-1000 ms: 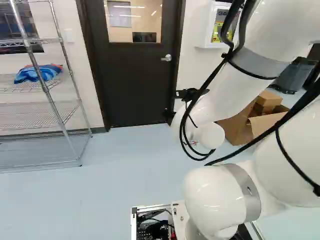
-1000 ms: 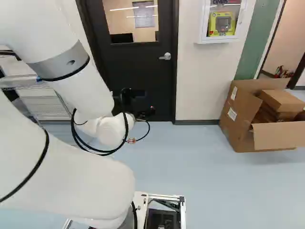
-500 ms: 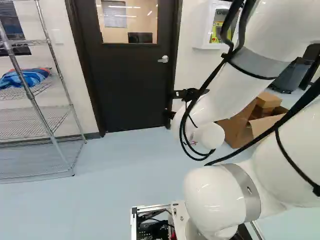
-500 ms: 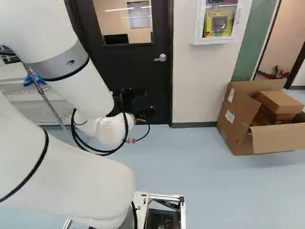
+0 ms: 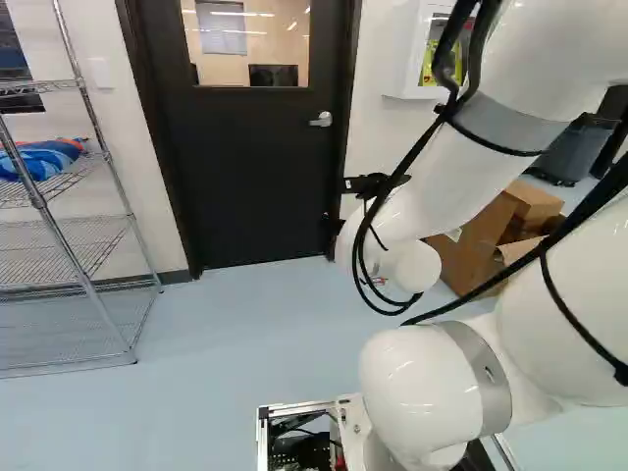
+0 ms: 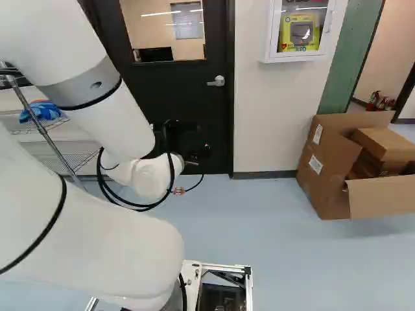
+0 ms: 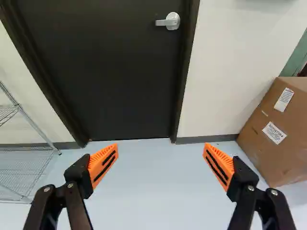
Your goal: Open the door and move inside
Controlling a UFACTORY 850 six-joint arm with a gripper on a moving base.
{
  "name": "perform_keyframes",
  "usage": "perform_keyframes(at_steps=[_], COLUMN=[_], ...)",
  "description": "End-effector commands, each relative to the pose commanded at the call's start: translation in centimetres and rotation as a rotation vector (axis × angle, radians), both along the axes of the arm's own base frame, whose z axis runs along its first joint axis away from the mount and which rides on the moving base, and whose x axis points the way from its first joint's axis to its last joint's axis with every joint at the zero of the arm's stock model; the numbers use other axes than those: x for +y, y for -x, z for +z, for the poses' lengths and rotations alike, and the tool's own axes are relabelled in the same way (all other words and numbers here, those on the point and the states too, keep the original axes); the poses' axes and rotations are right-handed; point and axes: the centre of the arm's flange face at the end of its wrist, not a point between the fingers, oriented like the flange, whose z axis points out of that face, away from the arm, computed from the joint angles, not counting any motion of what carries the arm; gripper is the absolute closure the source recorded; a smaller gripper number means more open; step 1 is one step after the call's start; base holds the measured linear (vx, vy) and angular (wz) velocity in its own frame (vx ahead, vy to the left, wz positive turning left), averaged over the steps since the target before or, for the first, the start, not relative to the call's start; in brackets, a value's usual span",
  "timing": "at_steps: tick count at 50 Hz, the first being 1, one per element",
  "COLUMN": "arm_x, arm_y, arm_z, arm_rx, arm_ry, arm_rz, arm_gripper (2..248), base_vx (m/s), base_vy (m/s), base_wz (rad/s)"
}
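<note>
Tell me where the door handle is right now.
The handle is on the closed door, near its edge on the side toward the cardboard box, ahead of the open end effector in the wrist view.

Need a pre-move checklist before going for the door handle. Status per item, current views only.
1. Gripper open, nothing between its fingers: ok.
2. Lever handle in sight: ok, visible in the wrist view and both base views.
3. Gripper lined up on the lever handle: not ok, the handle is ahead on the door, not between the fingers.
4. Door unlocked: cannot tell; it is shut.
5. Wire shelving and cardboard box outside the doorway: ok, one on either side.
6. Cable loops free of snags through the reach: cannot tell; they hang loose off the arm.
</note>
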Motion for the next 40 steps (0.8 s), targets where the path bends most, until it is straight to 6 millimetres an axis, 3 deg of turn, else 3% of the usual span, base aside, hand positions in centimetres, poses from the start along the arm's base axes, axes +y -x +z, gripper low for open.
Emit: perform_keyframes(at_steps=[40], arm_x=[0.00], arm_y=[0.00], arm_z=[0.00], arm_rx=[0.000], arm_ry=[0.000], arm_rz=[0.000], arm_gripper=[3], base_vx=[0.153], base_vy=[0.002], base_wz=[-0.004])
